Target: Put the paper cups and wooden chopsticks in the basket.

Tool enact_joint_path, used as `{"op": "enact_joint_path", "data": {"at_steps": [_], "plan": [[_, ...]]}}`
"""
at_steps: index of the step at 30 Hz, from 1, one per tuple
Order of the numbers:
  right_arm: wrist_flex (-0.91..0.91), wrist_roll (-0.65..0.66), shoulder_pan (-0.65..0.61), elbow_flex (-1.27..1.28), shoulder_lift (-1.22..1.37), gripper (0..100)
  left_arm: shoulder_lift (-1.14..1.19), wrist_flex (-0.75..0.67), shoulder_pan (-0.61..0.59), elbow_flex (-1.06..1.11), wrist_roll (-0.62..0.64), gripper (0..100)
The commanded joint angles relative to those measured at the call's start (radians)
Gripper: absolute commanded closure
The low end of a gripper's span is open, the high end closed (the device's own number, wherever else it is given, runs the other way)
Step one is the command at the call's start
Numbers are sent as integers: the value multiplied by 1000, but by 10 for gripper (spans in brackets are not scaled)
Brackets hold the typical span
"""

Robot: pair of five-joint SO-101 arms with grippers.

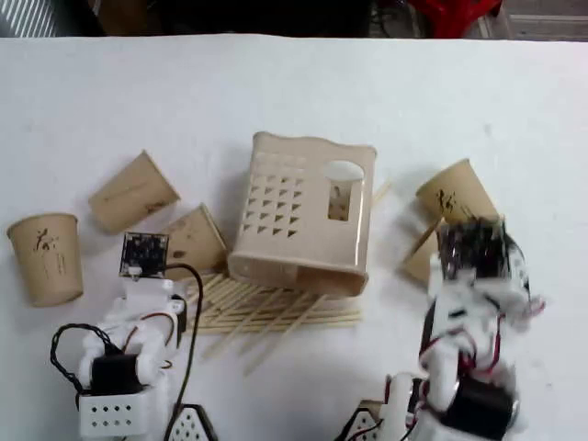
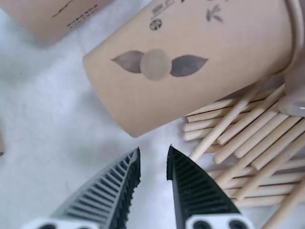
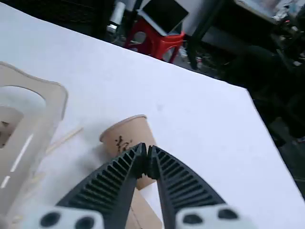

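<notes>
The left pincer (image 2: 152, 160) stood slightly spread and empty, just short of a paper cup (image 2: 190, 62) lying on its side beside the chopsticks (image 2: 248, 143). The chopsticks were fanned on the worktop (image 1: 276, 83) against the basket (image 1: 303, 216). The round cup could roll off the tips, or the tips could scatter the sticks. The right pincer (image 3: 147, 153) looked pressed together over a second cup (image 3: 125, 138), seemingly gripping nothing. Lowered like that, it would merely shove it.

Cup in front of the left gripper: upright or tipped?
Tipped. The paper cup lies on its side on the table, beside the chopsticks.
</notes>
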Motion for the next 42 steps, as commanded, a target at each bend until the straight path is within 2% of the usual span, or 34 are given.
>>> {"op": "enact_joint_path", "data": {"at_steps": [1,7,15,22,35,38,41,42], "plan": [[31,-69,-159,-279,440,937,-5,6,5,-2,-8,890],[113,-135,-335,-598,931,775,-5,6,5,-2,-8,890],[113,-137,-453,-832,1336,776,-5,6,5,-2,-8,890],[108,-137,-450,-921,1544,776,-5,6,5,-2,-8,890],[-35,-129,-443,-921,1756,777,-5,6,5,-2,-8,890],[-84,-127,-443,-921,1790,843,-5,6,5,-2,-8,890],[-160,-127,-433,-921,1797,995,-5,6,5,-2,-8,890],[-171,-127,-426,-922,1797,979,-5,6,5,-2,-8,890]]}}
